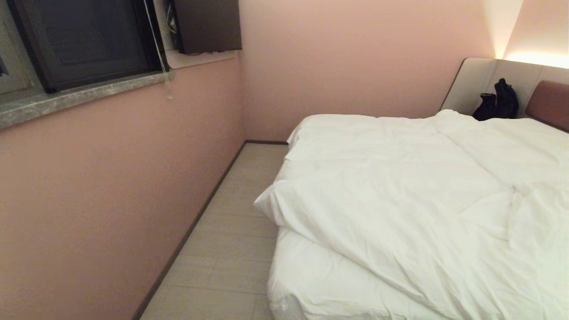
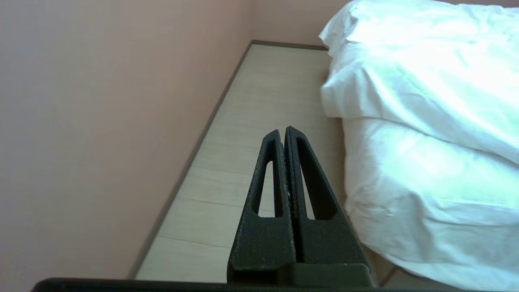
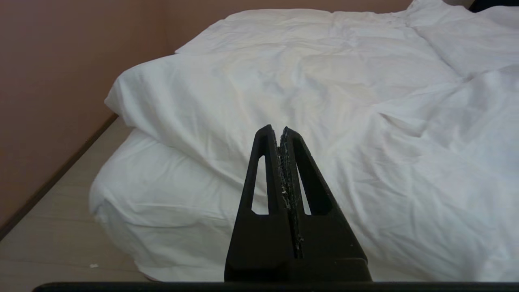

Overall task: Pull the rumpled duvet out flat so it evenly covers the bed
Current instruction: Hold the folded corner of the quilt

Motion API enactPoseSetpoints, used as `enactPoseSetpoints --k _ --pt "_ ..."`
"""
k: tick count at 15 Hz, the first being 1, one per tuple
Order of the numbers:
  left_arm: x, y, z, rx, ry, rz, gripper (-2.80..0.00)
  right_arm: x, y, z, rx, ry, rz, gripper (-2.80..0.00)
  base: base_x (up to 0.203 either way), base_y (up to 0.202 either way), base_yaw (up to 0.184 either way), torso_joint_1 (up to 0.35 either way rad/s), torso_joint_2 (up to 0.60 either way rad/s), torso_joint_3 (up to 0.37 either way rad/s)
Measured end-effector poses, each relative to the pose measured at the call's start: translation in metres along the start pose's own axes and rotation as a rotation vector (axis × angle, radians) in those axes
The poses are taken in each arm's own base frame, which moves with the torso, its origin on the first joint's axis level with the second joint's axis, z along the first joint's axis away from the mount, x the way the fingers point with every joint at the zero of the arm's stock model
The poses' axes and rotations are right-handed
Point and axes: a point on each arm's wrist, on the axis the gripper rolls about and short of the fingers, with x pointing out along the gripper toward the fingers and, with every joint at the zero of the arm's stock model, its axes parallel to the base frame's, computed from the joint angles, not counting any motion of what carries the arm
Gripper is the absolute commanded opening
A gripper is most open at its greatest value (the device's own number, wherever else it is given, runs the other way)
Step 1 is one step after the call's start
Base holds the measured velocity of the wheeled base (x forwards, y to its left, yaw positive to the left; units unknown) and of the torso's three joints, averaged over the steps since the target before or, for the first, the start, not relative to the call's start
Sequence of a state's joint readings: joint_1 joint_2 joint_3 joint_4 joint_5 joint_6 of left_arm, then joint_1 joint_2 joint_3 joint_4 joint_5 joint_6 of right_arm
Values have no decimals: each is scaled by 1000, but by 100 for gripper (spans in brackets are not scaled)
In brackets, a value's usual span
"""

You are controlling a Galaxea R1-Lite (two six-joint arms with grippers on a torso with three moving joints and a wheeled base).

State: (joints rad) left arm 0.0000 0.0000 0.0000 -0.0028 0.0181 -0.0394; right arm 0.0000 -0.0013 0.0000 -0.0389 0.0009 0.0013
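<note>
The puffy white duvet [image 1: 400,191] lies creased and askew over the bed [image 1: 306,284], its near-left corner folded back so the white sheeted mattress corner shows below it. In the left wrist view my left gripper [image 2: 282,132] is shut and empty, hanging over the floor strip beside the duvet [image 2: 405,81]. In the right wrist view my right gripper [image 3: 275,129] is shut and empty, pointing at the duvet [image 3: 324,89] from short of the bed's corner. Neither arm shows in the head view.
A pink wall [image 1: 111,178] runs along the left, leaving a narrow strip of pale floor [image 1: 231,240] between it and the bed. A window sill [image 1: 80,95] sits above. A black bag [image 1: 498,102] rests against the padded headboard [image 1: 546,102] at the far right.
</note>
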Motion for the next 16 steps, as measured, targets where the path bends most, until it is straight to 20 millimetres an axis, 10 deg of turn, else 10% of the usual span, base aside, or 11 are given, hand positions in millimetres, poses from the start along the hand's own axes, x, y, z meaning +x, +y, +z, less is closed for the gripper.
enactPoseSetpoints --k 16 --pt "0 0 0 -8 0 1 -280 0 0 0 2 0 -1 -280 0 -193 0 1 3 2"
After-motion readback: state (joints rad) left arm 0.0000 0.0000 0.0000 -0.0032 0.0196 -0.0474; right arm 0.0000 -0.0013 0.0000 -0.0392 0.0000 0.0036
